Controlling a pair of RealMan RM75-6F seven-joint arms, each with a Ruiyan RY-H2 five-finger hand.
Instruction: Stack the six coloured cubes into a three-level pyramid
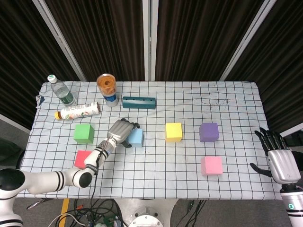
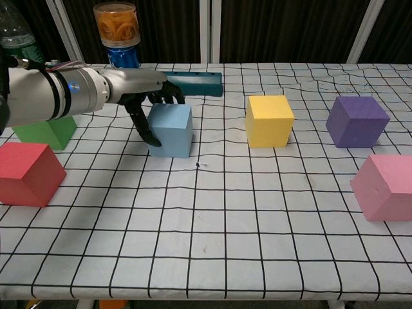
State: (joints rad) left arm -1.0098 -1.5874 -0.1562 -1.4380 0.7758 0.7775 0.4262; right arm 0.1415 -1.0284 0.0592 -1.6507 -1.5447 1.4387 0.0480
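Observation:
My left hand [image 1: 120, 132] grips the light blue cube [image 1: 137, 137] from its near and far sides. In the chest view the left hand [image 2: 145, 95] has its thumb on the near face of the blue cube [image 2: 172, 131], which stands level at the cloth. Left of them lie the green cube [image 1: 84, 133] and the red cube [image 1: 80, 158]. To the right are the yellow cube [image 1: 173, 132], the purple cube [image 1: 208, 132] and, nearer the front, the pink cube [image 1: 211, 165]. My right hand [image 1: 277, 158] hangs open off the table's right edge.
Along the back left stand a water bottle [image 1: 61, 91] and a snack can [image 1: 107, 88], with a lying bottle [image 1: 78, 111] and a teal block [image 1: 139, 102] beside them. The checked cloth [image 1: 156, 161] covers the table.

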